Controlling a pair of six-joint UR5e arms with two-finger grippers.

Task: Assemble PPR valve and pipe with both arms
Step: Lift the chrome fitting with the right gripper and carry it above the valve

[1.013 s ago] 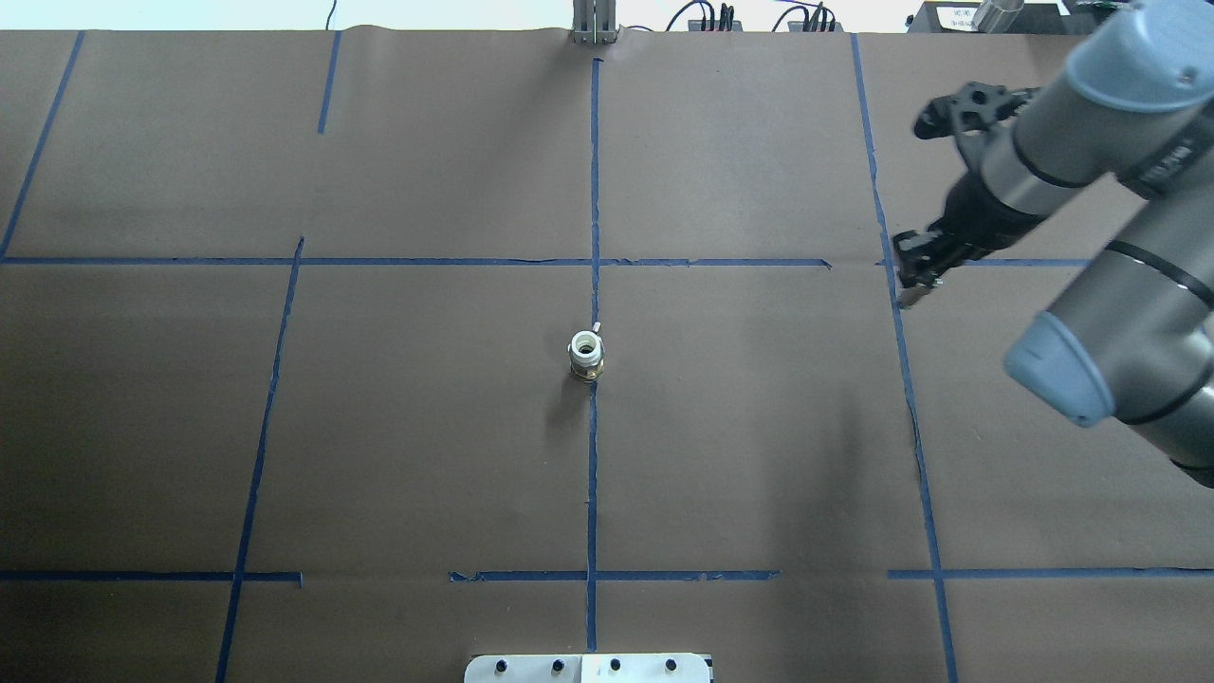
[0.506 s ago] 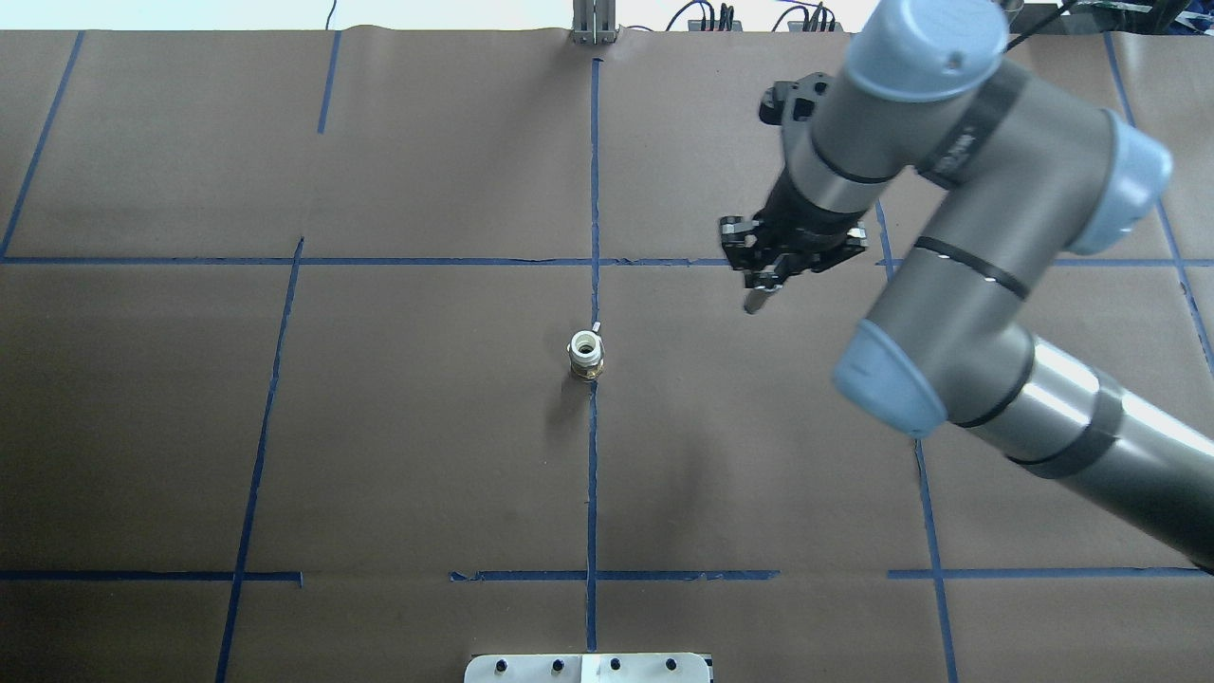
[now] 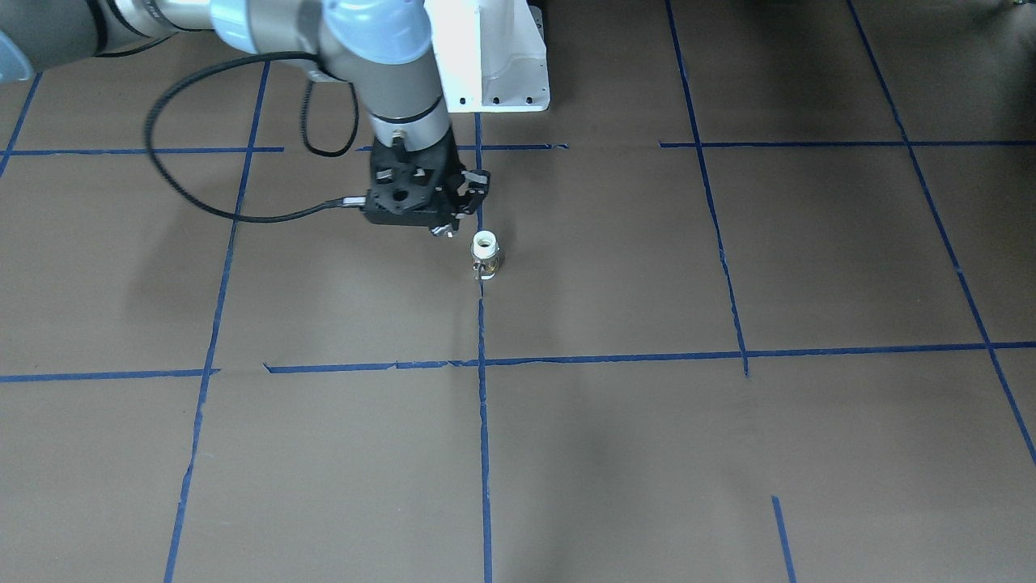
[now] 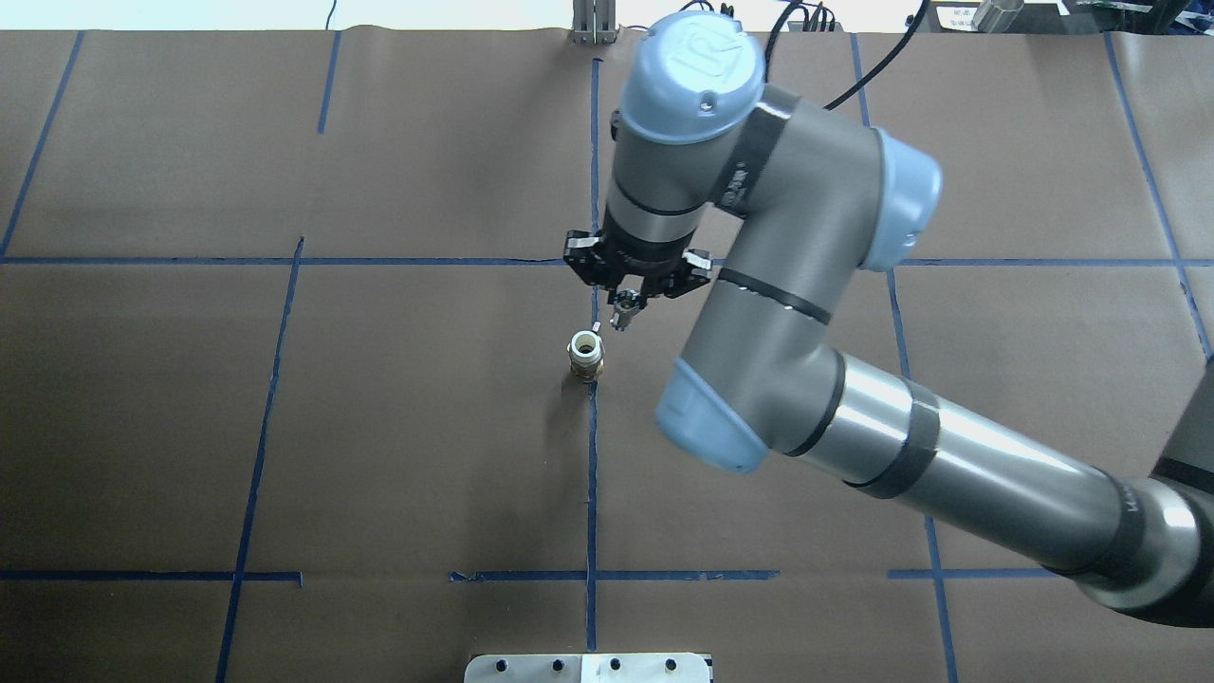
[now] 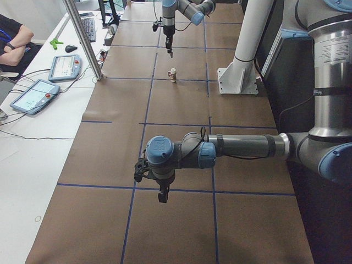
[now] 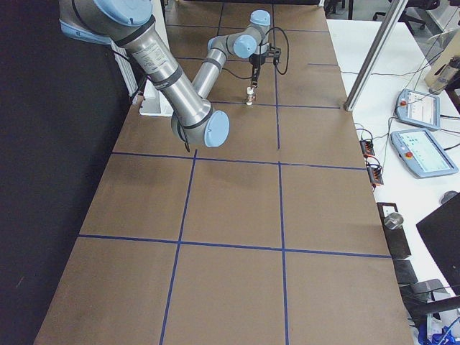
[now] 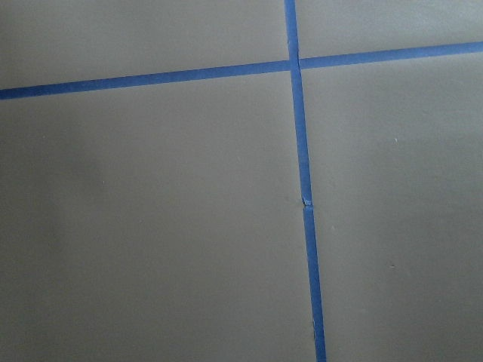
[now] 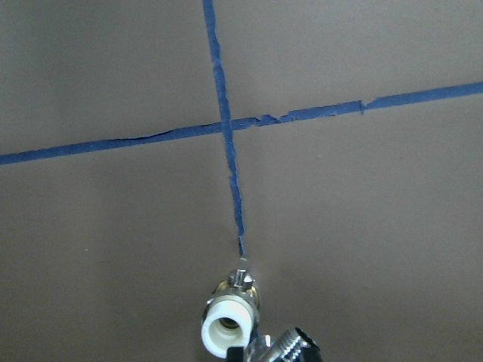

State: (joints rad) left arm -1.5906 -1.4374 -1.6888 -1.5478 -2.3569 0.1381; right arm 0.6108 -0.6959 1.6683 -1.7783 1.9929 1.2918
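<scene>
Overhead, a blue joint cap (image 4: 697, 62) bears an embossed logo too faint to read. Below it the black right gripper (image 4: 624, 305) pinches the tiny chrome PPR valve (image 4: 621, 319), near but apart from the pipe (image 4: 586, 353), a stubby white-topped, brass-based cylinder upright on a blue tape line (image 4: 592, 455). From the left end, the left gripper (image 5: 163, 193) hovers above brown paper (image 5: 181, 231); its finger spread cannot be told.

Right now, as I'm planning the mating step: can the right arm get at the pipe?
Probably yes: the right pincer, holding the valve, hangs just beside the upright pipe, and nothing stands between them.
</scene>
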